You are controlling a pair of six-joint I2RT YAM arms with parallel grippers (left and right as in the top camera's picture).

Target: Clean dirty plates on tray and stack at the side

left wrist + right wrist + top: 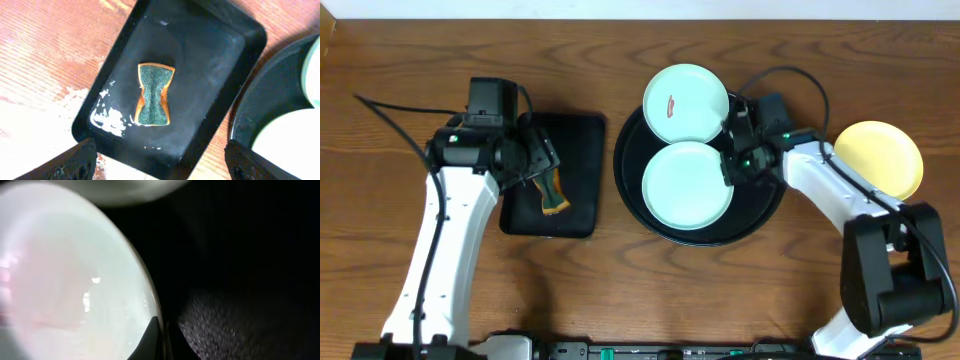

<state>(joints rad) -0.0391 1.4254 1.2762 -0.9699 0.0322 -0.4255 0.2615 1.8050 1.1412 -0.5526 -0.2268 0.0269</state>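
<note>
Overhead: two mint plates [687, 185] lie on the round black tray [628, 160] mid-frame, the upper one [686, 103] smeared. The yellow plate [878, 158] sits on the table [420, 60], right.
Left wrist: a sponge [154, 94] lies loose in the rectangular tray [210, 55], with the left gripper [162, 165] spread wide.
Right wrist: blurred. The right gripper [159, 340] is closed at a mint plate's rim; whether it pinches the rim is unclear.

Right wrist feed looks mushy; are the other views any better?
Right wrist: the pale mint round plate sits too close, blurred, with glare spots; the large round black tray is dark, with speckled grain near the fingertips. Left wrist: sharp on the green-and-orange sponge, wooden table washed out lower left. Overhead: even, sharp.
</note>
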